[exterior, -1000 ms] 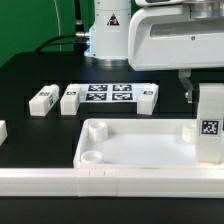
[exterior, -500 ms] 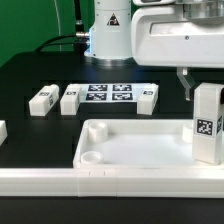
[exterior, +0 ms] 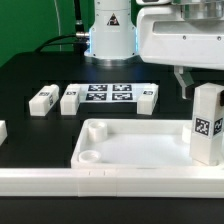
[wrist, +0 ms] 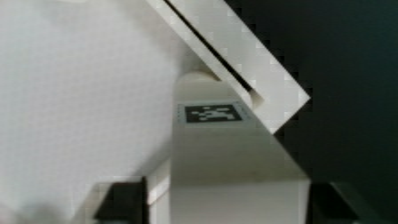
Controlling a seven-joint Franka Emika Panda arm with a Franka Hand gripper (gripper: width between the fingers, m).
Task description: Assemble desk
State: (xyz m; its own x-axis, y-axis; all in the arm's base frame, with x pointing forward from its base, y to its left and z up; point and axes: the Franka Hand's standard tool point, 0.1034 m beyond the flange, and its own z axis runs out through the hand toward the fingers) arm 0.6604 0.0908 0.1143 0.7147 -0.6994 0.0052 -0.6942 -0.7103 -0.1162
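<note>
On the black tabletop point(exterior: 30, 75), the white tray-shaped desk top point(exterior: 140, 150) lies flat, hollow side up. All places below are given from it, as the exterior view shows them.

1. Beyond the desk top's end on the exterior view's left, a white piece point(exterior: 2, 133) is cut by the picture's edge and cannot be identified.
2. Behind the desk top on that side, the first leg point(exterior: 42, 100) and the second leg point(exterior: 70, 99) lie near each other, apart.
3. Behind the desk top's middle lies the marker board point(exterior: 110, 96), just beside the second leg. The third leg point(exterior: 148, 97) lies just beside the board's other end.
4. Two round sockets point(exterior: 95, 157) show in the desk top's corners on the exterior view's left.
5. A long white bar point(exterior: 100, 182) runs along the desk top's front edge.
6. At the desk top's end on the exterior view's right, the fourth leg point(exterior: 208, 122) stands upright, tag toward the camera. Whether its base is seated in a socket cannot be told.
7. The claw point(wrist: 221, 203) straddles this leg's top. One dark finger point(exterior: 184, 85) stands just beside the leg. The jaws are partly closed and grip the leg.
</note>
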